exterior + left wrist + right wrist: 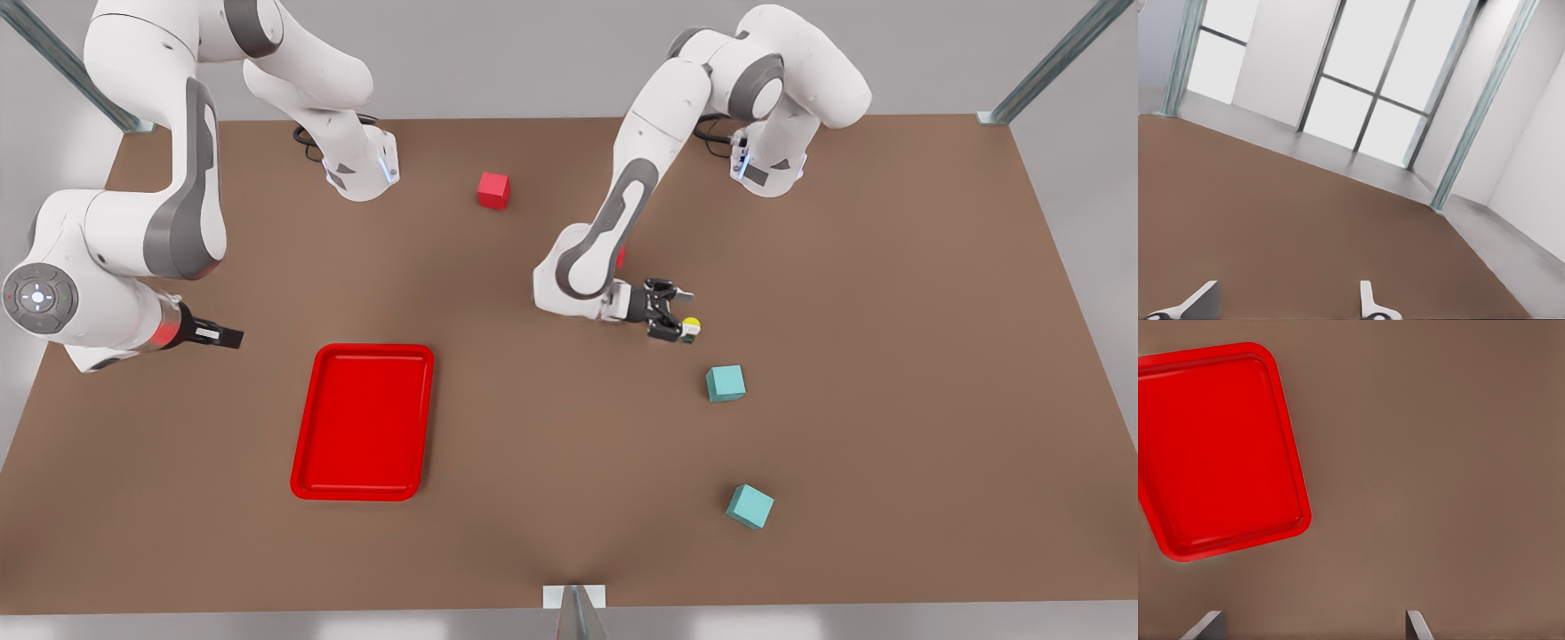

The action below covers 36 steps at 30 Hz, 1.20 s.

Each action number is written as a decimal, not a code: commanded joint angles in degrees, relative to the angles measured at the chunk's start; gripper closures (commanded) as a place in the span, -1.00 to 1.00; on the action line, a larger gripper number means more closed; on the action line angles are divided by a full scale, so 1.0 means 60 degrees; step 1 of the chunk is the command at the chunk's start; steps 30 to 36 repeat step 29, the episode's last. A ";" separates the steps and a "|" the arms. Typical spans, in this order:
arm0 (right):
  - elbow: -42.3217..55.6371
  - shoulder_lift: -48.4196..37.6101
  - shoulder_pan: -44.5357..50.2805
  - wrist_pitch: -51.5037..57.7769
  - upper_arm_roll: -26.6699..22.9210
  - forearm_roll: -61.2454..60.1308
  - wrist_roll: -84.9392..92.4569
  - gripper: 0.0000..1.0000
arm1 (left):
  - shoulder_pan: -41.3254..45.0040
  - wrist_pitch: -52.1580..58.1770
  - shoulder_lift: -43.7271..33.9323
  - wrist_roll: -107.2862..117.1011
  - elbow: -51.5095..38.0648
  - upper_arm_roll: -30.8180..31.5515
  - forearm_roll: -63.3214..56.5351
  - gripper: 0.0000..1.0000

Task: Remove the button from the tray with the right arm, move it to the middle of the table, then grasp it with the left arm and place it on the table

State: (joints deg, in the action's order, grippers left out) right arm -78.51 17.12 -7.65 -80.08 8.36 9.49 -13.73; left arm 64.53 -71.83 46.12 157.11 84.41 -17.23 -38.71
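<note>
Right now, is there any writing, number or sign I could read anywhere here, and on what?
None can be read.
Round pad on the right arm: tiny marks, too small.
White patch behind the right pincer, near the tray: too small.
Left pincer, at the button: no text.

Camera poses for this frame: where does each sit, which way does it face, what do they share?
Front view: high above the table, looking down; both arms, left gripper by the button, right gripper near the tray.
Left wrist view: low, facing across the table towards windows; open left gripper.
Right wrist view: facing down at the tray; open right gripper.
Shared: front and right wrist views both see the tray.
</note>
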 commanded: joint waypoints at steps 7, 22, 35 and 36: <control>0.0004 0.0003 0.0016 0.0016 -0.0002 0.0000 -0.0377 -1.00 | -0.4075 0.0515 -0.2355 -2.8660 -0.1598 -0.2430 0.8943 -1.00; 0.0341 -0.0011 0.0602 -0.1492 0.0071 -0.1231 -0.0260 -1.00 | -0.7767 -0.1328 -0.7790 -2.8601 0.1006 0.1730 0.6129 -1.00; 0.0312 -0.0011 0.0617 -0.1580 0.0071 -0.1201 -0.0245 -1.00 | -0.7738 -0.1475 -0.7263 -2.8616 0.0962 0.1832 0.6129 -1.00; 0.0312 -0.0011 0.0617 -0.1580 0.0071 -0.1201 -0.0245 -1.00 | -0.7738 -0.1475 -0.7263 -2.8616 0.0962 0.1832 0.6129 -1.00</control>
